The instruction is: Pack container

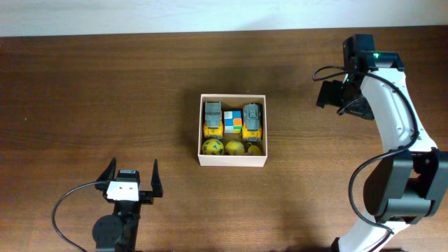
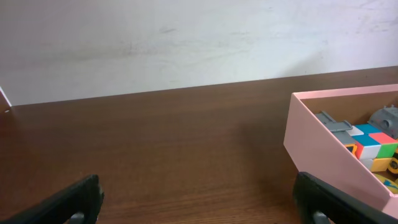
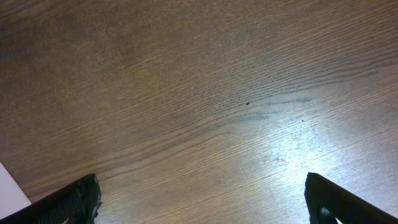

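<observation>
**Dark wood table, box in the middle, both grippers wide open**

The brown wood-grain table [image 1: 105, 91] fills the overhead view, with a pale wall [image 2: 186, 37] behind it in the left wrist view. Your container [image 1: 232, 160] sits near the table centre, upright and open-topped, with white walls.

Inside it, two grey-and-yellow toy vehicles [image 1: 213, 117] [image 1: 253, 119] stand along the left and right sides. A multicolour cube [image 1: 233, 120] sits between them. Yellow balls [image 1: 213, 147] line the near wall; one shows green marks, and I can't tell the exact count.

Your left gripper [image 1: 133, 168] sits low at the near edge, left of the container and well apart from it. Its jaws are spread wide with nothing between them. The left wrist view has the container's corner at the right, just past the right fingertip [image 2: 311, 193].

Your right gripper [image 3: 200, 183] is off to the far right of the container, well apart. Its jaws are also spread wide, with only bare wood under them.
</observation>
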Robot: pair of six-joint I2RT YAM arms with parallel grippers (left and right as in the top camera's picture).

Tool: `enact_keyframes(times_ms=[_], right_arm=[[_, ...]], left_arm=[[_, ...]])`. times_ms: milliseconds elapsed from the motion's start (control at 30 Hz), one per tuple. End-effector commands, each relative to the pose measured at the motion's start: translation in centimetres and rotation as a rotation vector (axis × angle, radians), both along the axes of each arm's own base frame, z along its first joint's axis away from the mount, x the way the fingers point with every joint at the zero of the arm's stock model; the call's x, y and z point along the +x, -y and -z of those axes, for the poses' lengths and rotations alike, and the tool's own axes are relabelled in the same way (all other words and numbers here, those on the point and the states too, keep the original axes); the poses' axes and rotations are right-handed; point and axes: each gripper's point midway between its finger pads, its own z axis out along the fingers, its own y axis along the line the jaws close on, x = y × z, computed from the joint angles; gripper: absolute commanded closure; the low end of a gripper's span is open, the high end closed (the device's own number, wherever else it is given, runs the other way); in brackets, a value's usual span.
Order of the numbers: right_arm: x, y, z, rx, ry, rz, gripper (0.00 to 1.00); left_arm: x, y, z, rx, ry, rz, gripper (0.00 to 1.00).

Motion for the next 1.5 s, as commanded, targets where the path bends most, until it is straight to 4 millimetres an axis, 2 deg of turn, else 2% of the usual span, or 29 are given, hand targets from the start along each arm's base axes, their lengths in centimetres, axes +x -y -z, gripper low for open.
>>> enact_keyframes(times_ms=[0,200,333,500,633,767,800,833,933,1133,1467], right_arm=[[-0.1,0.3,0.1,-0.008,-0.003,0.013,0.01],[0.0,0.3,0.1,-0.008,-0.002,0.012,0.01],[0.0,-0.6,-1.9,-0.011,0.052,-0.011,0.01],[-0.7,-3.8,-7.6,-0.015,0.205,-0.096,0.01],[-2.6,-7.2,-13.7,-0.04,0.37,-0.226,0.01],[-5.2,-8.2,-19.2,-0.121,0.553,-0.287,0.01],[-5.8,-8.1,-20.9,-0.13,0.662,-0.276,0.01],[-6.0,-8.0,-21.6,-0.127,0.73,-0.266,0.01],[-6.6,-7.5,-21.9,-0.128,0.899,-0.27,0.01],[-8.5,-6.9,-20.0,-0.115,1.155,-0.279,0.01],[-12.7,-4.9,-13.6,-0.105,1.381,-0.244,0.01]], left_arm=[[0.0,0.0,0.1,0.005,0.002,-0.002,0.01],[0.0,0.0,0.1,0.005,0.002,-0.002,0.01],[0.0,0.0,0.1,0.005,0.002,-0.002,0.01],[0.0,0.0,0.1,0.005,0.002,-0.002,0.01],[0.0,0.0,0.1,0.005,0.002,-0.002,0.01],[0.0,0.0,0.1,0.005,0.002,-0.002,0.01],[0.0,0.0,0.1,0.005,0.002,-0.002,0.01],[0.0,0.0,0.1,0.005,0.002,-0.002,0.01],[0.0,0.0,0.1,0.005,0.002,-0.002,0.01],[0.0,0.0,0.1,0.005,0.002,-0.002,0.01],[0.0,0.0,0.1,0.005,0.001,-0.002,0.01]])
